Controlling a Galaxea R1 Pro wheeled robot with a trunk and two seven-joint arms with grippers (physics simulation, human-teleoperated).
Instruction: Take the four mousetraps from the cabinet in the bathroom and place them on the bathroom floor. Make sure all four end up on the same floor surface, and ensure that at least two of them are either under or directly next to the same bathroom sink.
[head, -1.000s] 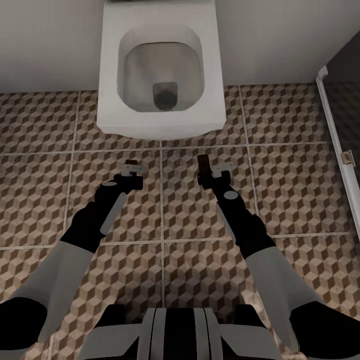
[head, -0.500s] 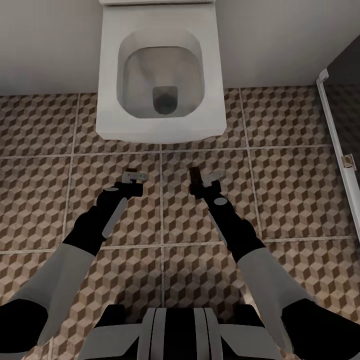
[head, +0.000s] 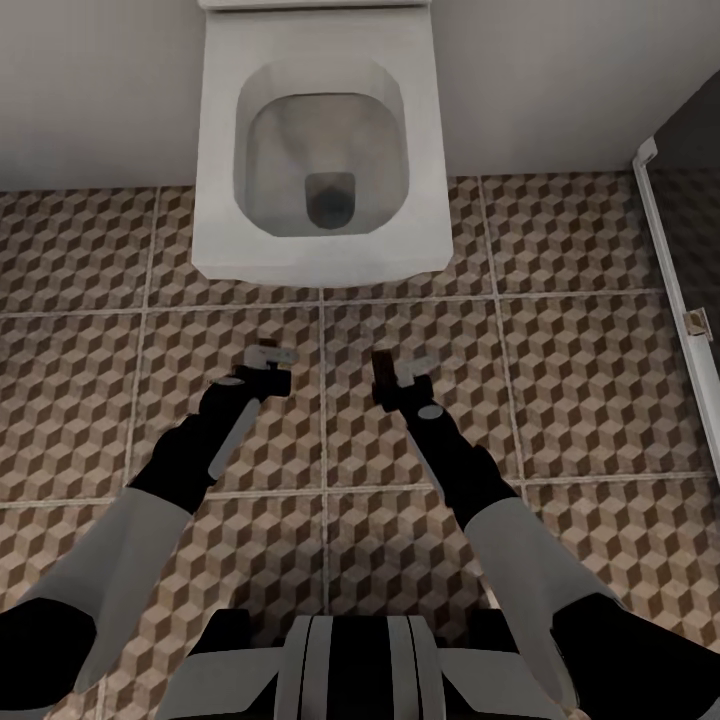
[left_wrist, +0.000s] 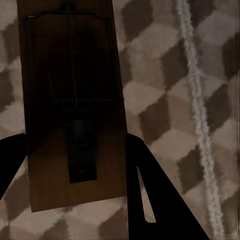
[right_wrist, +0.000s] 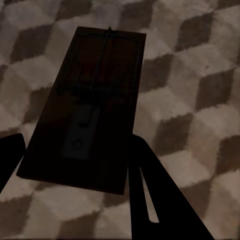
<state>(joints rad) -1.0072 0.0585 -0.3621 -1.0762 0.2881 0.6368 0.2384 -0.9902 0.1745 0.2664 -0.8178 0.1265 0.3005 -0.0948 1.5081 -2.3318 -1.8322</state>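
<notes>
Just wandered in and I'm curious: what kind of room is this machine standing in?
Most likely a bathroom: a white square toilet stands against the wall, on the cube-patterned tiled floor, with what looks like a glass door frame alongside.

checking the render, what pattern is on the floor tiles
A brown-and-beige cube pattern with pale grout lines on the bathroom floor, clearest in the head view.

The tiled floor (head: 580, 380) showed a brown cube pattern with pale grout. A white toilet (head: 320, 255) stood on it against the wall.
</notes>
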